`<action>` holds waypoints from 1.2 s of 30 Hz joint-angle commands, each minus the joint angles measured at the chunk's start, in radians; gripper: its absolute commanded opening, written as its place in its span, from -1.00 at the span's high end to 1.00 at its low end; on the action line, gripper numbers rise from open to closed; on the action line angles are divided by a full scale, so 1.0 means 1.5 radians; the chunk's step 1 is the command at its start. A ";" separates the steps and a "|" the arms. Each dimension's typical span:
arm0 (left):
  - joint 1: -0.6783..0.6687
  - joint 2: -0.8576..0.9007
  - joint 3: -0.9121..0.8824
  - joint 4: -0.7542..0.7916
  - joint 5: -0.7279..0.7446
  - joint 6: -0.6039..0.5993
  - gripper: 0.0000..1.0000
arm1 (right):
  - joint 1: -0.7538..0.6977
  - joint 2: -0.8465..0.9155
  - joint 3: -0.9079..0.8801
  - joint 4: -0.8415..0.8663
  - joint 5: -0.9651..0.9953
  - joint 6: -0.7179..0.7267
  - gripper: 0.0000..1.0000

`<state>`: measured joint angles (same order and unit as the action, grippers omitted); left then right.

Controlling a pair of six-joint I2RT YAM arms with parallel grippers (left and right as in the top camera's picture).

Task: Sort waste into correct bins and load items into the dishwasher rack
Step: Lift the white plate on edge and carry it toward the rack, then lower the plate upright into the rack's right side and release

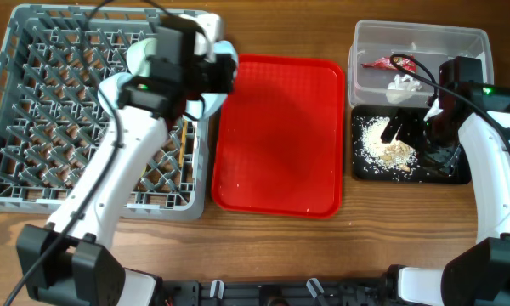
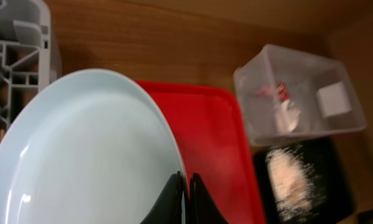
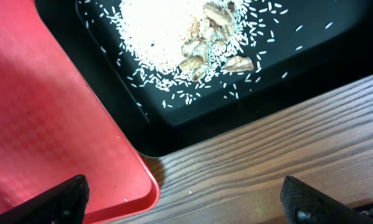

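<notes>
My left gripper (image 1: pixel 211 81) (image 2: pixel 187 186) is shut on the rim of the white round plate (image 1: pixel 223 53) (image 2: pixel 87 149). It holds the plate tilted over the right edge of the grey dishwasher rack (image 1: pixel 8 68) (image 2: pixel 18 43). My right gripper (image 1: pixel 408 127) (image 3: pixel 186 202) hangs open and empty over the near-left corner of the black tray (image 1: pixel 459 174) (image 3: pixel 311 68). That tray holds rice-like food scraps (image 1: pixel 387 149) (image 3: pixel 193 31) (image 2: pixel 289 180). The clear tub (image 1: pixel 476 42) (image 2: pixel 298 99) behind it contains the red wrapper (image 1: pixel 381 64) and the white tissue (image 1: pixel 401 85).
A large red serving tray (image 1: pixel 276 136) (image 2: pixel 217 143) (image 3: pixel 50 112) lies between the rack and the two bins. Its corner sits close under my right gripper's left finger. Bare wooden table (image 3: pixel 255 168) runs along the front edge.
</notes>
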<state>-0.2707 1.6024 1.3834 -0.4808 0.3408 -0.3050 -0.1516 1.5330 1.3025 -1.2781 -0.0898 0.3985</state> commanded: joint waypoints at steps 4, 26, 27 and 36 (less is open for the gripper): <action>0.100 -0.017 0.017 0.009 0.188 -0.142 0.92 | -0.001 -0.012 0.013 0.001 -0.010 -0.004 -0.99; 0.223 -0.019 0.017 0.001 0.422 -0.185 0.66 | -0.001 -0.012 0.013 -0.001 -0.009 -0.004 -1.00; 0.229 -0.019 0.017 -0.005 0.421 -0.189 0.63 | -0.001 -0.012 0.013 -0.001 -0.009 -0.004 -1.00; 0.273 -0.019 0.017 -0.046 0.468 -0.184 0.92 | -0.001 -0.012 0.013 0.000 -0.010 -0.004 -1.00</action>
<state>0.1146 1.6024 1.3869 -0.5388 0.9508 -0.5751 -0.1516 1.5330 1.3025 -1.2785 -0.0895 0.3981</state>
